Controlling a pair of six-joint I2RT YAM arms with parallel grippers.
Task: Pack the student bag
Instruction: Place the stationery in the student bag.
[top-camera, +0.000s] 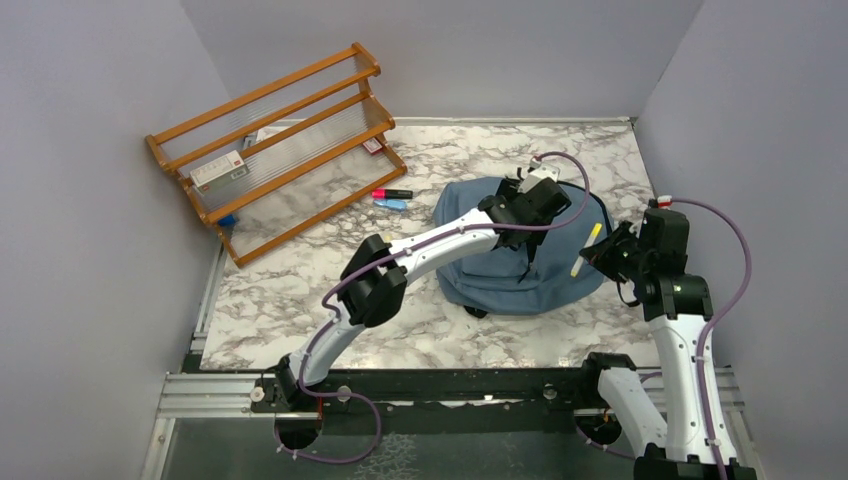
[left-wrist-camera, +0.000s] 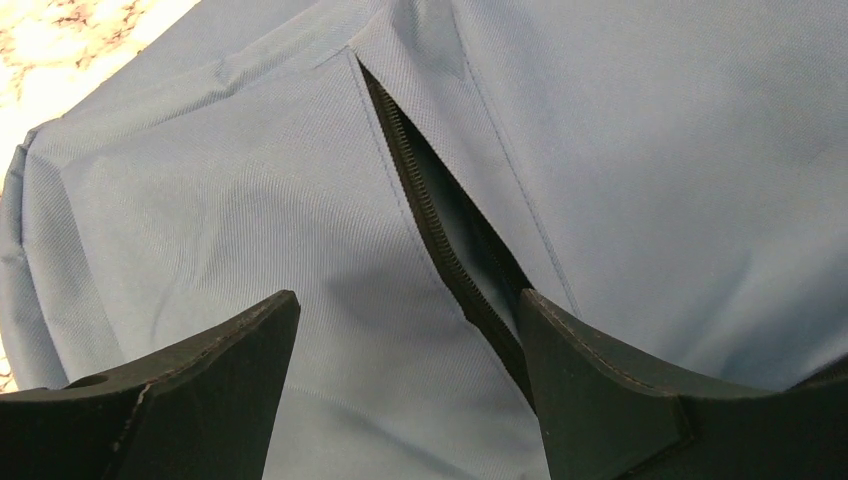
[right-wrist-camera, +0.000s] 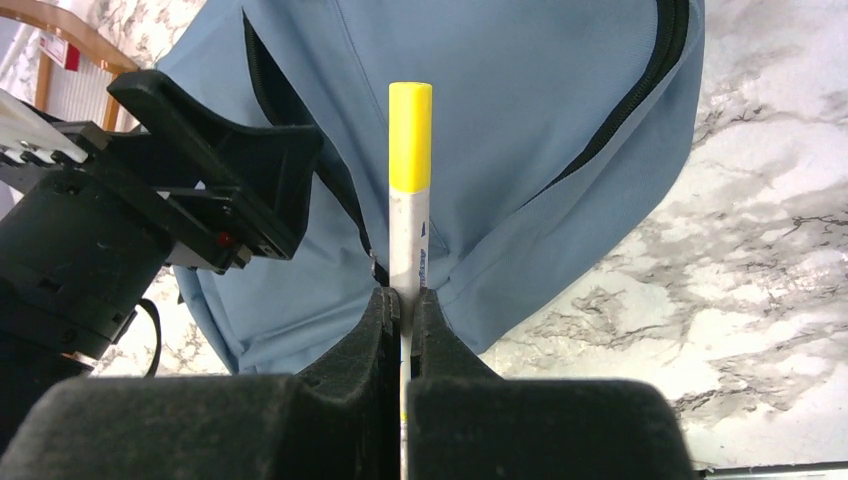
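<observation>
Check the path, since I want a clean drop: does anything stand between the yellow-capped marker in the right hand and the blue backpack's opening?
Yes. The open left hand hangs over the narrow black-zippered slit in the dusty-blue fabric backpack, a finger on either side, between it and the yellow-capped white marker pinched in the right hand.

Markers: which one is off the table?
The yellow-capped marker, clamped in the right tool near the student bag. The pink marker and the blue marker lie on the table by the wooden rack.

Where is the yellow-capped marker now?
The yellow-capped marker is on the right of the top view, clamped in the right pincer over the right edge of the student bag.
</observation>
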